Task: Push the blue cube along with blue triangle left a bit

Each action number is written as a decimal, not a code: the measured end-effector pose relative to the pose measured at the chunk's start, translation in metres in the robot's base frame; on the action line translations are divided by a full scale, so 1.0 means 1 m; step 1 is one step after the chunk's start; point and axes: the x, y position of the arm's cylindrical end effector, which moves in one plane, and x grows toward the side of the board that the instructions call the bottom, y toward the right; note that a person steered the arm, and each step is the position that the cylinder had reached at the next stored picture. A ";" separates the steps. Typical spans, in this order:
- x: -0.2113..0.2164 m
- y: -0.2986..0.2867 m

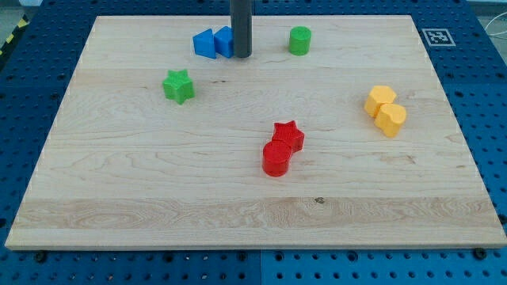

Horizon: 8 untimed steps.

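Blocks lie loose on the pale wooden desk [158, 182], none inside any holder. My tip [242, 56], the end of a straight dark rod with no jaws to spread or press together, sits against the blue cube [224, 41] on its right side. Just left of that cube, touching it, is the blue triangle [204, 43]. Further left and lower is the green star [179, 86]; right of my tip stands the green cylinder [299, 40].
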 end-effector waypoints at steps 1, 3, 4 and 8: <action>0.000 0.029; 0.000 0.033; -0.002 0.013; -0.032 -0.012</action>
